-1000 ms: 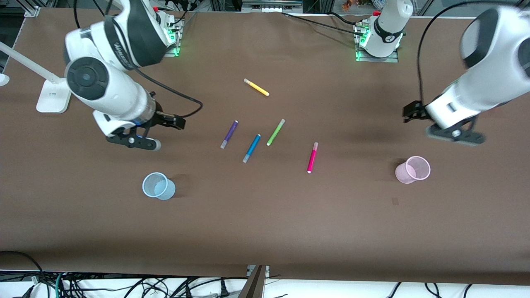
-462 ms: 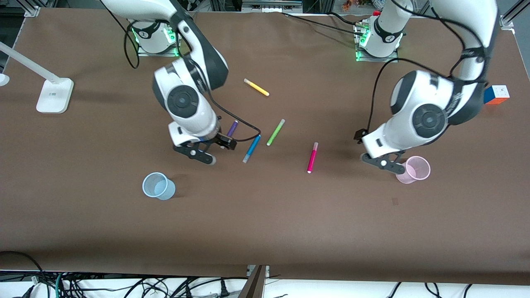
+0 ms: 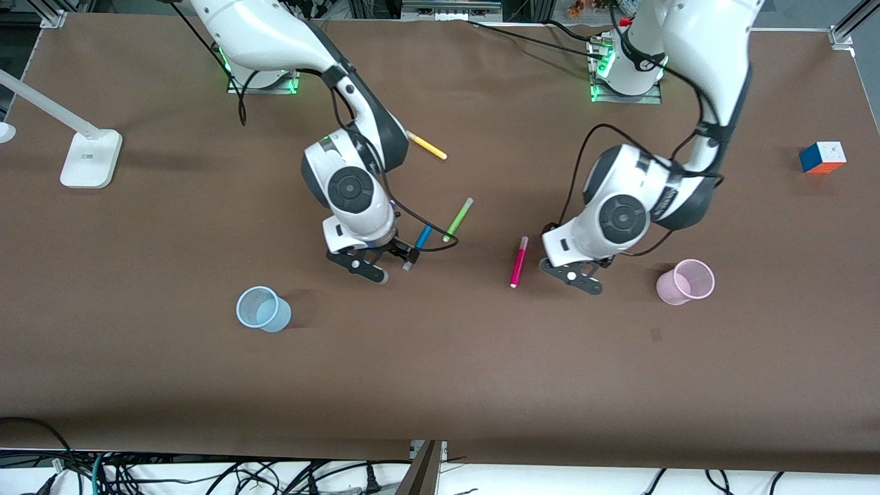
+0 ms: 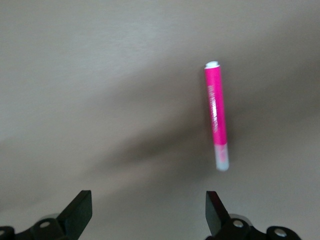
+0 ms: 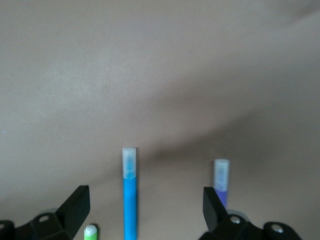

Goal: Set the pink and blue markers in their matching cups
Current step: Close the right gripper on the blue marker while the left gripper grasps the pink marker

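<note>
Starting nearest the front camera: the pale blue cup (image 3: 263,309) sits toward the right arm's end of the table and the pale pink cup (image 3: 685,282) toward the left arm's end, both standing empty as far as I can tell.

A bit farther from the camera, the pink marker (image 3: 518,262) lies flat on the table, well apart from its cup. The left gripper (image 3: 572,275) hangs low just beside it, between marker and pink cup. In the left wrist view its fingers are spread wide with nothing between them, and the marker sits off-centre, closer to one finger (image 4: 214,212).

The right gripper (image 3: 364,267) is over the cap end of the blue marker (image 3: 417,245), also wide open and empty. Its wrist view shows the marker lined up between the fingers, with the purple marker (image 5: 221,180) close to one finger (image 5: 212,210).

So I'd say we're at the reach step, no grasp yet. Next, each gripper probably needs to centre, drop and close. The right one should watch the purple and green markers (image 3: 457,220). The yellow marker (image 3: 426,146) lies farthest.
</note>
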Robot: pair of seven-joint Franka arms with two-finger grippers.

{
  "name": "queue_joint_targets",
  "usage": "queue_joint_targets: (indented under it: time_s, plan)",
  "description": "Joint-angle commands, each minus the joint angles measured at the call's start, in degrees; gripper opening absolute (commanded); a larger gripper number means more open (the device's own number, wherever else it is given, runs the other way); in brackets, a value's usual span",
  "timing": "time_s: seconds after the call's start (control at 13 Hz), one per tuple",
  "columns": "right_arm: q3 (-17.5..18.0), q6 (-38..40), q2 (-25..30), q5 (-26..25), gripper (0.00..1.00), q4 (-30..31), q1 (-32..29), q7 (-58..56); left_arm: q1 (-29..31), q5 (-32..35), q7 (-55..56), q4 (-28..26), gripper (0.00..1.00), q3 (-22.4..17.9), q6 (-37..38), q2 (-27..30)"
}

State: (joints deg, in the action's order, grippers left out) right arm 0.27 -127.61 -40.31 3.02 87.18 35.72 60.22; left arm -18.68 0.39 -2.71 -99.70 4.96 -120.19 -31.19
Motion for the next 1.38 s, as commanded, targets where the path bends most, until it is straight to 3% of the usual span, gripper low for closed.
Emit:
queue_joint_targets:
  time_s: [0.0, 0.38, 0.69, 0.92, 1.0, 1.08, 1.15, 1.23, 1.31]
  plan:
    - [-0.5, -4.9, -3.6, 0.2, 1.0, -1.2, 1.3, 3.7, -2.8, 0.6, 0.9, -0.1, 1.0, -0.5, -5.1, -3.1]
    - [-0.5, -9.5, -7.2, 0.4, 0.99, -1.3, 2.6, 4.6, -4.3, 0.6, 1.6, -6.4, 1.0, -0.1, -14.5, -3.6]
    - [-0.5, -10.1, -7.2, 0.9, 0.96, -1.2, 4.1, 5.7, -5.7, 0.6, 3.3, -7.0, 0.99, -0.1, -15.9, -4.7]
    - [-0.5, -9.9, -7.2, 0.9, 0.96, -1.1, 5.2, 7.2, -5.9, 0.6, 3.7, -6.8, 0.88, -0.1, -16.5, -5.1]
    - [-0.5, -9.8, -7.2, 0.9, 0.94, -1.1, 5.2, 7.1, -5.9, 0.6, 3.7, -6.7, 0.77, -0.1, -16.6, -5.3]
    - [-0.5, -9.8, -7.2, 0.8, 0.75, -1.0, 5.2, 6.5, -6.0, 0.6, 3.7, -6.6, 0.65, -0.1, -16.6, -5.3]
    - [-0.5, -9.8, -7.2, 0.8, 0.31, -1.0, 5.1, 6.6, -6.0, 0.6, 3.7, -6.6, 0.5, -0.1, -16.6, -5.3]
    - [-0.5, -9.8, -7.2, 0.8, 0.08, -0.8, 5.1, 6.5, -6.0, 0.6, 3.7, -6.6, 0.38, -0.1, -16.6, -5.3]
    - [-0.5, -9.8, -7.2, 0.6, 0.02, -0.7, 5.1, 6.4, -6.0, 0.6, 3.7, -6.6, 0.27, -0.1, -16.6, -5.3]
